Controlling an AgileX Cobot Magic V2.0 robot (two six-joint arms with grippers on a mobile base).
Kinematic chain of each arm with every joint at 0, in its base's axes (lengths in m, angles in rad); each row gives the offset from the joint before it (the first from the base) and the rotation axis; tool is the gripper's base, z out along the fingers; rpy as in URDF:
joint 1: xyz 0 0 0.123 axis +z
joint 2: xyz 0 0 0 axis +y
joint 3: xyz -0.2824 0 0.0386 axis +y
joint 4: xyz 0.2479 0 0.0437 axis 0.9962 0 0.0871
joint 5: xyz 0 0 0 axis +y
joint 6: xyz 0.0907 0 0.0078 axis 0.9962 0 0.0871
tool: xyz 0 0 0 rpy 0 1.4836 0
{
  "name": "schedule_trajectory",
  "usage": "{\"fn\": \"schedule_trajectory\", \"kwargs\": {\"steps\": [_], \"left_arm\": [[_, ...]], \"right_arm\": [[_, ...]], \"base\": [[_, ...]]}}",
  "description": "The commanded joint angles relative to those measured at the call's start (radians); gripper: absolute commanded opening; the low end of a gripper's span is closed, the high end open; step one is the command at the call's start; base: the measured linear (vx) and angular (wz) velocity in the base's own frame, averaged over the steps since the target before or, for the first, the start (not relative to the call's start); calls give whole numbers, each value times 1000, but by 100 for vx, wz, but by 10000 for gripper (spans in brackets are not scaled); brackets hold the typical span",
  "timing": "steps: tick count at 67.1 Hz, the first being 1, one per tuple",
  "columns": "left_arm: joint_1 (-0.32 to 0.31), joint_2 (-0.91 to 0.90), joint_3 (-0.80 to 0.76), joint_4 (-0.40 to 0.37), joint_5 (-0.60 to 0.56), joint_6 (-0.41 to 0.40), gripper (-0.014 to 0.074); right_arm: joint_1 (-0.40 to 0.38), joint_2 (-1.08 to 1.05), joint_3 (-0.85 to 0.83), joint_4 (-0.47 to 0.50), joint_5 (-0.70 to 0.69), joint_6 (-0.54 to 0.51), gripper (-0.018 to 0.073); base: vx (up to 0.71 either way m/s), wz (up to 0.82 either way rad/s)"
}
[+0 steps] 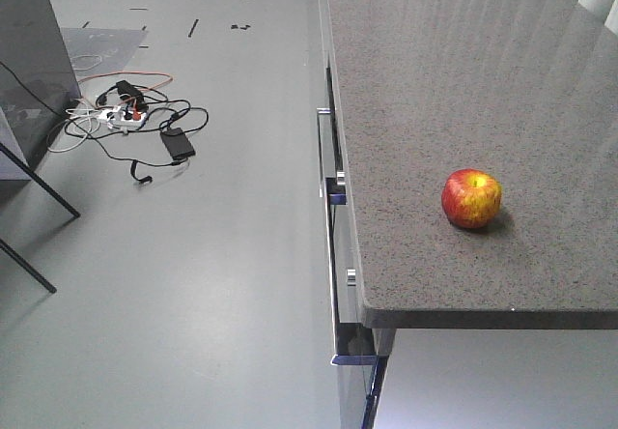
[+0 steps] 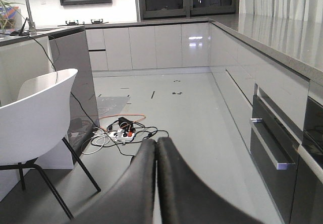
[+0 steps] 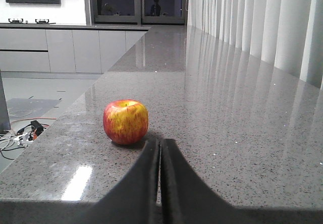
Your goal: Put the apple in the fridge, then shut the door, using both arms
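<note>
Front view: the apple [image 1: 471, 198] sits on the grey speckled table [image 1: 463, 81], toward the near left corner, well in from both edges. It is upright, red with a yellow patch. No hand shows here. Left of the table are bare floor and a tangle of cables [image 1: 135, 125]. No fridge or door is clearly in view.

Left wrist view: the left hand [image 2: 155, 142] has its fingers pressed together with nothing between them. It points down the aisle over the floor, not over the table. A white chair [image 2: 35, 113] stands to its left and drawer fronts [image 2: 272, 143] to its right. The apple is not in this view.

Right wrist view: the right hand [image 3: 160, 142] is also closed flat on itself and empty. It sits low over the table [image 3: 227, 133]. The apple [image 3: 125, 121] is just ahead of the fingertips and a little to their left, stem dimple up, not touching them.

Judgement: the pick is not yet done. The right hand is clearly the nearer one — the left faces away from the table. The apple is round, so no long axis constrains the grasp. The right hand needs to part its fingers, shift slightly left and go forward around the apple. Risk: closed tips nudging it so it rolls toward the left table edge.
</note>
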Motion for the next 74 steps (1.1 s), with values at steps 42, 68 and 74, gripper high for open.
{"fn": "schedule_trajectory", "kwargs": {"steps": [42,68,74], "left_arm": [[-3,-16,15,-1,-66,-1,-8],[-3,-16,15,-1,-66,-1,-8],[-3,-16,15,-1,-66,-1,-8]], "right_arm": [[1,-6,9,-9,-69,-5,-3],[1,-6,9,-9,-69,-5,-3],[1,-6,9,-9,-69,-5,-3]], "base": [[0,0],[0,0],[0,0]]}}
